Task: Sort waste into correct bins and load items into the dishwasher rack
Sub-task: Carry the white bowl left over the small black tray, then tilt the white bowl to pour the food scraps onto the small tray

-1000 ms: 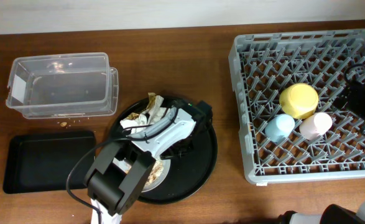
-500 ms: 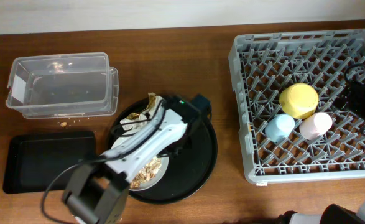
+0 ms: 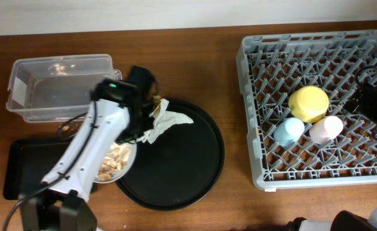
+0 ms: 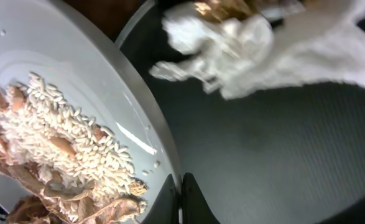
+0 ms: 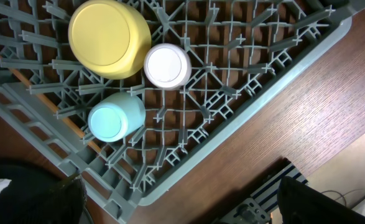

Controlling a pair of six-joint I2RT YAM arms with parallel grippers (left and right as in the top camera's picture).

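Left jaws stood clamped on the rim of the grey plate point(image 4: 89, 74), the two fingertips point(image 4: 167, 199) drawn almost together at the bottom of the wrist view with only the plate's thin edge between them. From where I stood, the left arm point(image 3: 88, 147) ran up the left half of the overhead view. The plate showed under it at lower left of centre, across the left edge of the round black tray point(image 3: 188, 160) and just beside the shallow black tray point(image 3: 34, 167). It was lifted, not resting.

I judged the plate stiff and smooth, likely slick in the grip, and breakable if dropped. The food scraps point(image 4: 64, 149) heaped on it — rice-like grains and brownish flakes — looked loose and would slide at any tilt. Their weight lay away from the grip, so the plate would want to droop. The rim seemed the only sensible hold, and it called for a firm, level carry.

The napkins point(image 3: 169, 119) and the gold-brown wrapper point(image 4: 232, 7) lay at the upper left of the round tray, soft and light by the look of them. The clear tub point(image 3: 66, 96) stood at upper left on the table point(image 3: 194, 58).

At right, the dishwasher rack point(image 3: 247, 115) held the yellow bowl point(image 3: 309, 103), the blue cup point(image 3: 289, 131) and the pink cup point(image 3: 326, 129), close together. The right arm point(image 3: 374, 96) showed only as a dark mass over the rack's right side — the right jaws stood wide apart.
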